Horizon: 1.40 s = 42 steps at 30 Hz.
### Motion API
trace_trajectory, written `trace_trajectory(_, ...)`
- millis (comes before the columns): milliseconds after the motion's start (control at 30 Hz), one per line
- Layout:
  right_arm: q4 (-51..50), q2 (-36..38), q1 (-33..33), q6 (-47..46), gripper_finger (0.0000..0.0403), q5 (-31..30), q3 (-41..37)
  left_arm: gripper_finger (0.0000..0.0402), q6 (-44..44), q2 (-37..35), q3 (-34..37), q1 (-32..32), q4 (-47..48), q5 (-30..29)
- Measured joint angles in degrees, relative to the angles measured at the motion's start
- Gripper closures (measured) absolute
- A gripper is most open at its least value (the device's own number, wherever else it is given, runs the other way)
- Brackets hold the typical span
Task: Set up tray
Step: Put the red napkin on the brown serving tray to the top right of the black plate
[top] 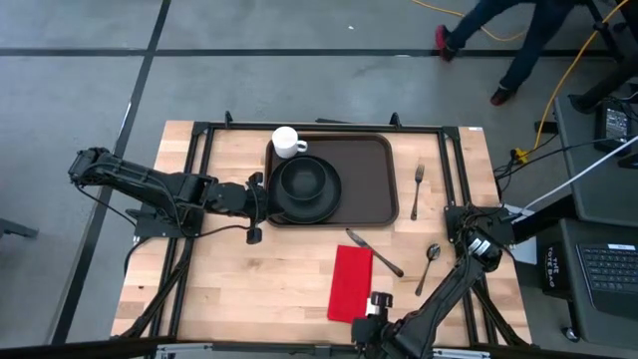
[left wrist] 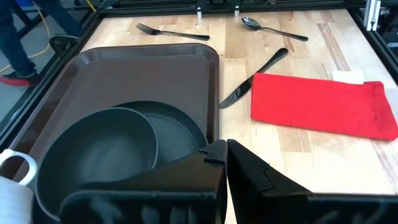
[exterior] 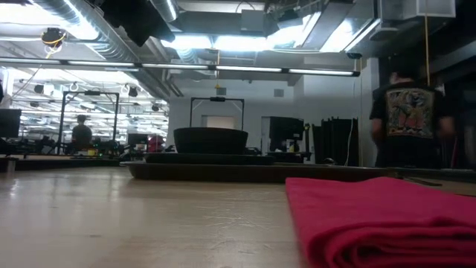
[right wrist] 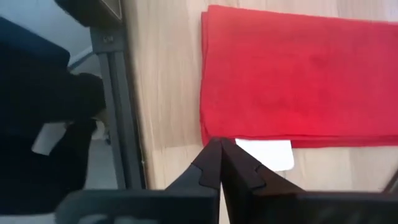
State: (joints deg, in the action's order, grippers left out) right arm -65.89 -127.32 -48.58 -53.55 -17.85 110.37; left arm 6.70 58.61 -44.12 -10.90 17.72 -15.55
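The dark brown tray [top: 364,179] lies at the table's far middle. On its left half sits a round black plate [top: 324,204] with a black bowl [top: 302,179] on it, and a white mug [top: 288,142] stands at its far-left corner. My left gripper [top: 262,195] is shut high above the tray's near-left corner. The red napkin [top: 351,282] lies flat on the table's near side. My right gripper [top: 379,301] is shut and hovers by the napkin's near end [right wrist: 298,81], over a white label [right wrist: 267,154]. My left gripper [left wrist: 225,149] has its shut fingertips well above the tray's near-left corner, slanting down from the table's left. The fingers touch neither the rim nor the plate.
A fork [top: 418,189] lies right of the tray. A knife [top: 374,251] lies at the napkin's far-right corner, and a spoon [top: 430,264] lies farther right. Bare wood spreads left of the napkin. A person [top: 518,40] walks beyond the far right edge.
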Motion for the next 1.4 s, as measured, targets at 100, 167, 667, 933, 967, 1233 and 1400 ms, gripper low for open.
trace_trajectory(100,0.0,0.0,0.0,2.1,0.0381,-1.4,0.0,0.0400,0.0,0.0,0.0,0.0,0.0,0.0)
trace_trajectory(167,0.1,0.0,0.0,5.9,0.0367,-1.8,0.0,0.0401,-0.1,0.0,0.0,0.0,0.0,0.0)
trace_trajectory(667,2.2,-1.6,0.0,10.3,0.0214,-4.8,0.0,0.0401,-3.5,0.0,0.0,0.0,0.0,0.0)
trace_trajectory(933,4.1,-5.3,0.0,12.7,0.0176,-4.5,0.0,0.0397,-2.4,0.0,0.0,0.0,0.0,0.0)
trace_trajectory(967,4.1,-5.7,0.0,13.2,0.0176,-4.5,0.0,0.0397,-2.2,0.0,0.0,0.0,0.0,0.0)
trace_trajectory(1233,4.5,-8.3,0.0,13.6,0.0175,-4.9,0.0,0.0399,-1.9,0.0,0.0,0.0,0.0,0.0)
trace_trajectory(1400,3.9,-9.3,-0.1,13.5,0.0175,-5.5,0.0,0.0396,-1.9,0.0,0.0,0.0,0.0,0.0)
